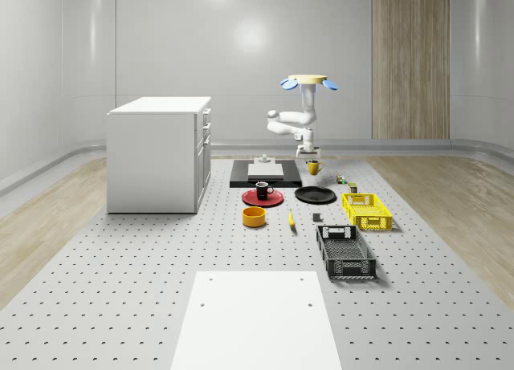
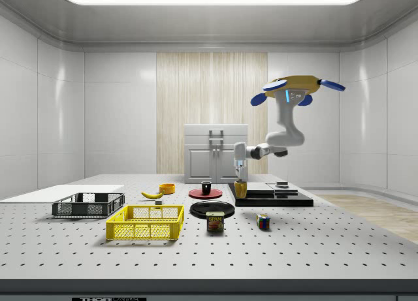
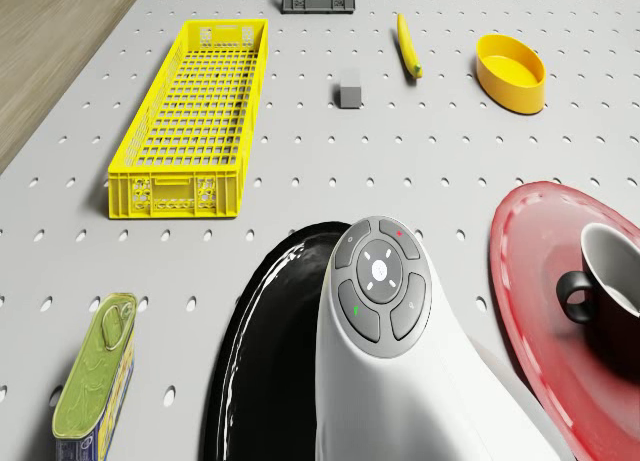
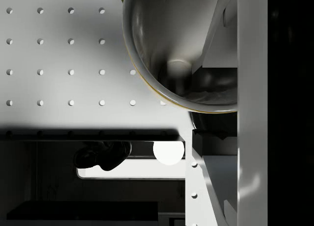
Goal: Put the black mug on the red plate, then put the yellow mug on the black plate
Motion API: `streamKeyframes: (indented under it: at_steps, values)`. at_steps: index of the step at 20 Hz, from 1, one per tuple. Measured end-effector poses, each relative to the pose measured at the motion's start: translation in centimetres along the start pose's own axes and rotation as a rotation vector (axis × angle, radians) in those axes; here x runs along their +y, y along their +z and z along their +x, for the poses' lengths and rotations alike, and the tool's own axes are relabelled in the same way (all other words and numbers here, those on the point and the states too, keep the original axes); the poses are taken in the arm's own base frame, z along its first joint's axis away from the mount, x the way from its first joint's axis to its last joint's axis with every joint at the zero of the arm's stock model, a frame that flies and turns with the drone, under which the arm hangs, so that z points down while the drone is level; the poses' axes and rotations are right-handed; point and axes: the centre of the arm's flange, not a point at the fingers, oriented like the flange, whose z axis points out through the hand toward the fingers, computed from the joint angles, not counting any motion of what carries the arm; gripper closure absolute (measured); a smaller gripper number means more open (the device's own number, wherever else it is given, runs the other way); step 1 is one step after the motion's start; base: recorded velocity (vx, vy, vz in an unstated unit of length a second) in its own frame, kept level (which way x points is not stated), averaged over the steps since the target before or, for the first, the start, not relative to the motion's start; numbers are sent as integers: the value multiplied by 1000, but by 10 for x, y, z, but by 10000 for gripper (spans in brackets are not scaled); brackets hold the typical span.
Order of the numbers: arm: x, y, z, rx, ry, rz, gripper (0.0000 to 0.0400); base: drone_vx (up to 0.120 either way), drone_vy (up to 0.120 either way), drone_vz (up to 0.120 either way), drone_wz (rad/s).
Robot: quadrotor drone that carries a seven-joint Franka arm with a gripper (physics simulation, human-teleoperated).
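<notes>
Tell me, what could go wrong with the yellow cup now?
The fingers straddle one wall of the yellow mug, so it might tilt or slip when lifted. The black plate lies close to the red plate holding the black mug, so a swinging carry could bump that mug. The drone hovers above the black platform; wobble could shake the grip.

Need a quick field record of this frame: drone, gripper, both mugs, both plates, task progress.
drone: airborne, over the far end of the table beside the black slab
gripper: at the yellow mug, one finger inside the cup in the wrist view
yellow mug: by the slab's corner, beyond the black plate, not on it
black mug: upright on the red plate
black plate: bare, beside the red plate
progress: first step looks done; yellow mug not yet placed
</notes>
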Motion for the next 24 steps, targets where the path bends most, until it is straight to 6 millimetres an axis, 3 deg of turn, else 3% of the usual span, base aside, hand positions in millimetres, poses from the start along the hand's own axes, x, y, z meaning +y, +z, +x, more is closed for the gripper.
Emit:
streamKeyframes:
  at_steps: [5,11,19,24]
  values:
    - [0,0,0,0,0,0,290,120,-32,0,0]
    - [0,0,0,0,0,0,290,120,0,-120,0]
    - [0,0,0,0,0,0,290,120,0,0,0]
    - [0,0,0,0,0,0,290,120,-72,0,0]
